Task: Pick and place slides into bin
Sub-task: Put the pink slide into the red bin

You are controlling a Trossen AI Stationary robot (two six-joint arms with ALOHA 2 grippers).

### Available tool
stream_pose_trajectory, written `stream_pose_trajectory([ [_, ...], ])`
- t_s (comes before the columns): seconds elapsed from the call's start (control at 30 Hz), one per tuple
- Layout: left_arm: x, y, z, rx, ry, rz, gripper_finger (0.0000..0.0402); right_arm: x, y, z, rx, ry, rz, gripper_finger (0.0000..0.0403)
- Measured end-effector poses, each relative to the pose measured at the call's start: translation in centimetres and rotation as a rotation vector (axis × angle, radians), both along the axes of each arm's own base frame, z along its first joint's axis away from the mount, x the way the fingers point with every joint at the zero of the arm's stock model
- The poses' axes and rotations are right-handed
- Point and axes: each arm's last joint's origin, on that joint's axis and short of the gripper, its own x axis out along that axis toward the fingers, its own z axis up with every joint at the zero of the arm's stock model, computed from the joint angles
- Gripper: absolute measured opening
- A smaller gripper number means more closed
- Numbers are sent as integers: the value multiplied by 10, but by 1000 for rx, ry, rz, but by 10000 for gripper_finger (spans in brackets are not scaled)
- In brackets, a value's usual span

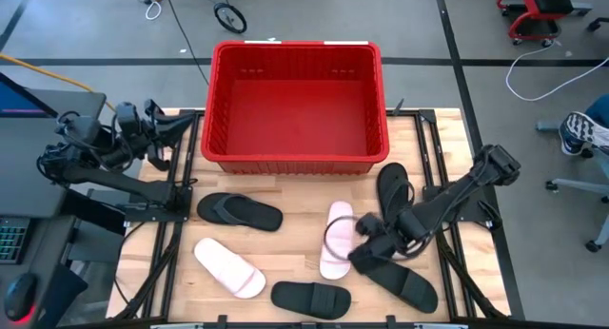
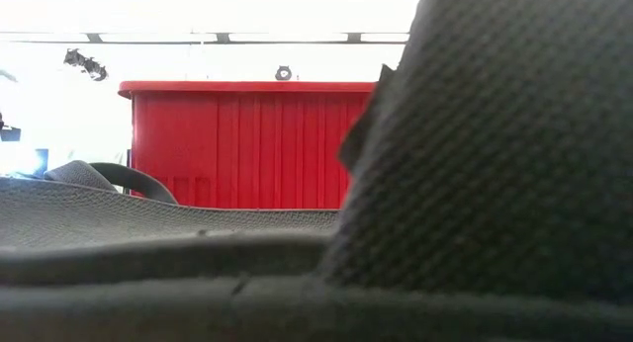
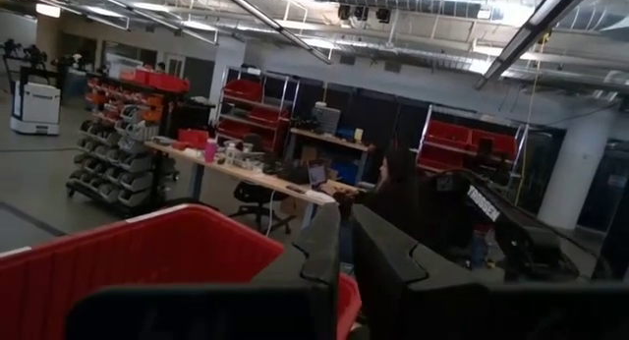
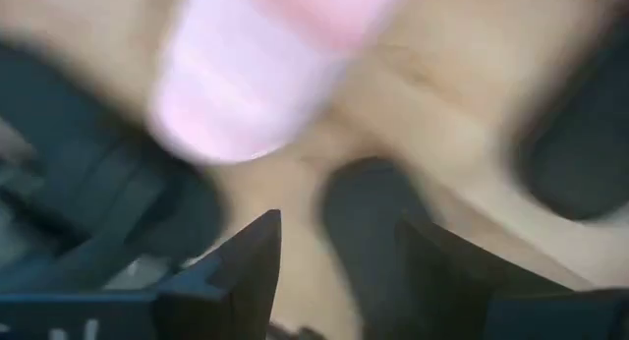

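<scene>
The red bin (image 1: 295, 106) stands at the table's far middle, and it also shows in the low view (image 2: 247, 144). Several slides lie on the table. Black ones are at the left (image 1: 238, 212), at the near edge (image 1: 309, 298), at the right (image 1: 392, 186) and at the near right (image 1: 404, 281). A white one (image 1: 228, 267) lies near left and a pale pink one (image 1: 335, 239) at the middle. My right gripper (image 1: 360, 245) is open, low between the pink slide (image 4: 265, 75) and the near-right black slide (image 4: 359, 212), whose end shows between the fingers. My left gripper (image 1: 157, 129) waits shut beside the bin's left wall.
The bin's near wall (image 1: 295, 163) is just beyond the slides. The near-edge black slide (image 2: 475, 184) lies right in front of the low camera and blocks most of that view. The arms' dark frame rails (image 1: 181, 210) run along both sides of the wooden table.
</scene>
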Motion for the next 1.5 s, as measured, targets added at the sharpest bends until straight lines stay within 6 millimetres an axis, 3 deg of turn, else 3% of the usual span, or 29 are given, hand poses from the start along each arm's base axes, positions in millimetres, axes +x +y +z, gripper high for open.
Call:
stream_pose_trajectory([
  [0.13, 0, 0, -1, 2, 9, 0, 26, 16, 14, -8, -88, -168, 237, 204],
  [0.2, 0, 0, -1, 2, 9, 0, 26, 22, 12, -17, -149, -159, 277, 204],
  [0.43, 0, 0, -1, 3, 11, 0, 35, 47, -13, -46, -220, -63, 299, 204],
  [0.67, 0, 0, -1, 2, 9, 0, 28, 64, -50, -49, -278, -51, 406, 204],
  [1.0, 0, 0, -1, -24, -1, -6, 31, 79, -89, -51, -63, -57, 479, 204],
  [1.5, 6, -1, -7, -15, 70, -6, 23, 98, -88, -87, 103, -43, 507, 204],
])
